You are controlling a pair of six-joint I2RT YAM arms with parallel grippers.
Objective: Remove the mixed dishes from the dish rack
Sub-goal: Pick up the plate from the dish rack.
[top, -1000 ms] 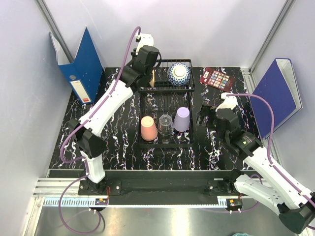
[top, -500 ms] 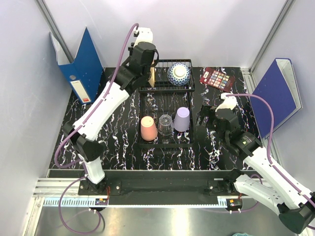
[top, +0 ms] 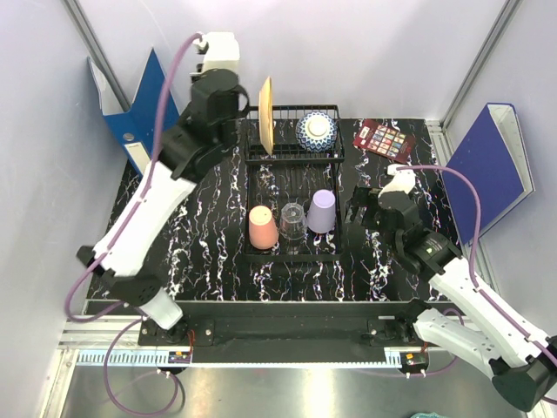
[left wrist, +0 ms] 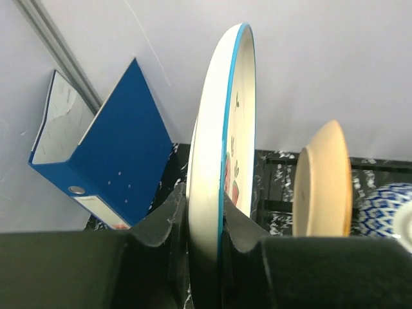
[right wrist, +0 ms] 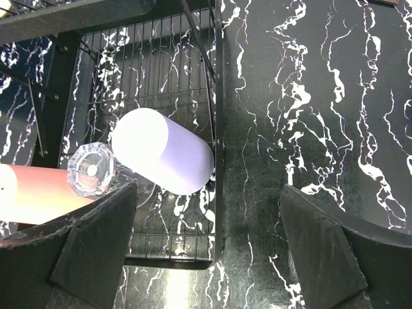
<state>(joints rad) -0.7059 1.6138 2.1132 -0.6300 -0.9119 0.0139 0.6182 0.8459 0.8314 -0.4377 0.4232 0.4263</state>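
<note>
My left fingers (left wrist: 175, 215) are clenched on the rim of the cream, blue-edged, orange-patterned plate (left wrist: 222, 141), held upright at the far left corner of the black wire dish rack (top: 291, 255), mid-table. I'd keep it vertical, clear the tan plate (left wrist: 322, 187) just to its right, then hand it over to my right gripper. My right fingers (right wrist: 96, 244) hang spread near the lavender cup (right wrist: 164, 158). The black white-veined table (top: 209, 235) has room there; the walls are pale, with blue binders (top: 144, 122) on both sides.

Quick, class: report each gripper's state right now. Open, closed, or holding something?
Left gripper: closed on the blue-rimmed patterned plate.
Right gripper: open, holding nothing.
</note>
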